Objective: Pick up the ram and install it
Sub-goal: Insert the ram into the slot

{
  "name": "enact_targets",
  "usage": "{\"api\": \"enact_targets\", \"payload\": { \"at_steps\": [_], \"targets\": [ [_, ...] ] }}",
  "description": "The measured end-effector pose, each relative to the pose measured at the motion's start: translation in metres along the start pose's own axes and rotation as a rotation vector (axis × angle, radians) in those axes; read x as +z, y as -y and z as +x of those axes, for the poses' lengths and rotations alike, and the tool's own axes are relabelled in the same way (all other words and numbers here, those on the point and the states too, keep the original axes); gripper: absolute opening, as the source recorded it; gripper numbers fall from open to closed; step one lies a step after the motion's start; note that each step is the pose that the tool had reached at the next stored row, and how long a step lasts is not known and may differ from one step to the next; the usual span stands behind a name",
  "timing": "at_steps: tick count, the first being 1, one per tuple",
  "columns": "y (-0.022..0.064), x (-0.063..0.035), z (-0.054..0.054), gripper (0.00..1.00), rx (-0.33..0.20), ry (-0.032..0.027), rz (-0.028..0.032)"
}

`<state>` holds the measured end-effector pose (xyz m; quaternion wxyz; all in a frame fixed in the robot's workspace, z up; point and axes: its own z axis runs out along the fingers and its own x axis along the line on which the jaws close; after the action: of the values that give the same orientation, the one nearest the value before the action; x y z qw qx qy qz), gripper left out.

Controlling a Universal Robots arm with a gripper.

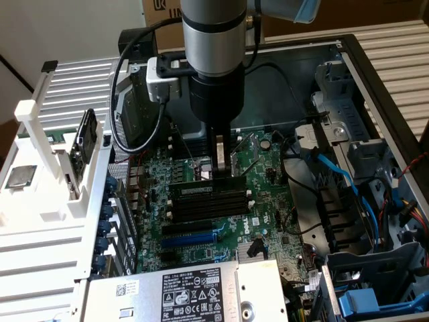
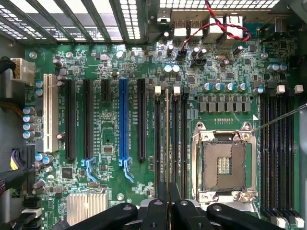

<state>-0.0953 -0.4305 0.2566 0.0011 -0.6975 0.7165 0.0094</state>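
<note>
At the exterior view's left, a white rack (image 1: 40, 134) stands on the desk beside the open computer case (image 1: 375, 74), with a dark board (image 1: 87, 137) propped upright in it. Toward the middle, the arm reaches straight down into the case. Its pincer (image 1: 221, 169) is closed on the ram (image 2: 166, 139), gripping the stick at about mid-length. The ram stands on edge and runs along the bank of black memory slots (image 2: 184, 143). In the wrist view its thin top edge lies over the second slot counted from the blue expansion slot (image 2: 123, 120). How deep it sits in that slot cannot be told.

The step in hand looks like the seating of the ram. To do it well:
- The stick should stay upright and parallel to the slot.
- Its two ends should sit level between the white end clips (image 2: 176, 89).
- Any push should go straight down, since a tilt would likely jam one end.

Further to the exterior view's right are blue cables (image 1: 335, 174) by the drive cage.
</note>
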Motion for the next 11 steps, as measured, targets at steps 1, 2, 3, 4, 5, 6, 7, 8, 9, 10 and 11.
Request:
{"api": "enact_targets", "payload": {
  "at_steps": [1, 2, 3, 4, 5, 6, 7, 8, 9, 10, 11],
  "targets": [
    [0.0000, 0.0004, 0.0001, 0.12, 0.000, 0.0000, 0.0009],
    [0.0000, 0.0005, 0.0002, 0.12, 0.000, 0.0000, 0.0014],
    [0.0000, 0.0006, 0.0003, 0.12, 0.000, -0.0001, 0.0023],
    [0.0000, 0.0006, 0.0004, 0.12, 0.000, 0.0000, 0.0036],
    [0.0000, 0.0006, 0.0005, 0.12, 0.000, 0.0000, 0.0067],
    [0.0000, 0.0007, 0.0006, 0.12, 0.000, 0.0001, 0.0104],
    [0.0000, 0.0008, 0.0007, 0.12, 0.000, 0.0001, 0.0133],
    [0.0001, 0.0011, 0.0010, 0.12, 0.000, 0.0001, 0.0151],
    [0.0000, 0.0011, 0.0013, 0.12, 0.000, -0.0001, 0.0155],
    [0.0000, 0.0011, 0.0016, 0.12, 0.000, -0.0003, 0.0157],
    [0.0001, 0.0011, 0.0022, 0.12, 0.000, -0.0002, 0.0159]
  ]
}}
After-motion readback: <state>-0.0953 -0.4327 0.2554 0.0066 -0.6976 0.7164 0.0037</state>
